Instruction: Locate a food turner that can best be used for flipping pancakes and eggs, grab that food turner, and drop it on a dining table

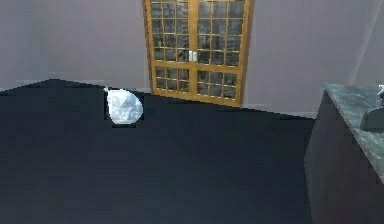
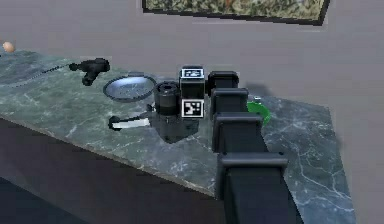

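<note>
My arm (image 2: pixel 245 150) reaches out over a grey marbled countertop (image 2: pixel 60 105) in the arm side view. The gripper (image 2: pixel 140 122) bears the two white marker squares, low above the counter. A thin pale and dark shape (image 2: pixel 124 123) shows against the counter right at the gripper's far end; I cannot make out what it is. I cannot tell whether the gripper holds anything. A round shallow pan (image 2: pixel 128 88) lies just beyond it. Farther left lies a dark handled utensil (image 2: pixel 93 68) with a thin wire part.
A small green thing (image 2: pixel 259 104) lies behind the arm and an orange ball (image 2: pixel 8 46) at the counter's far left. The forward view has a dark floor, a glazed wooden double door (image 1: pixel 197 48), a white bag (image 1: pixel 124 106) and the counter's end (image 1: pixel 345 140).
</note>
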Available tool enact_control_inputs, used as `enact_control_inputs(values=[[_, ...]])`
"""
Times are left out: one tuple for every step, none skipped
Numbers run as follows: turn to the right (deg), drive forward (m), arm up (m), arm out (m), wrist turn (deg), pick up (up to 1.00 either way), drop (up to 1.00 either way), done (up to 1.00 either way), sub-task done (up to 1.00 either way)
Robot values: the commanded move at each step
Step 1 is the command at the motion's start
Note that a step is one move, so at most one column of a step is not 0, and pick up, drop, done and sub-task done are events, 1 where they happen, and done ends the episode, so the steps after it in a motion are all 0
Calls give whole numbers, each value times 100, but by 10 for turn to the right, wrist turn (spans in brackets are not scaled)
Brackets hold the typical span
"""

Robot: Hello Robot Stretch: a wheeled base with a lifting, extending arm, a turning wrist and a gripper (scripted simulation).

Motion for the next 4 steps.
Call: enact_control_inputs(values=[[0,0,0,0,-450,0,0,0,0],[0,0,0,0,-450,0,0,0,0],[0,0,0,0,-30,0,0,0,0],[0,0,0,-16,0,0,0,0,0]])
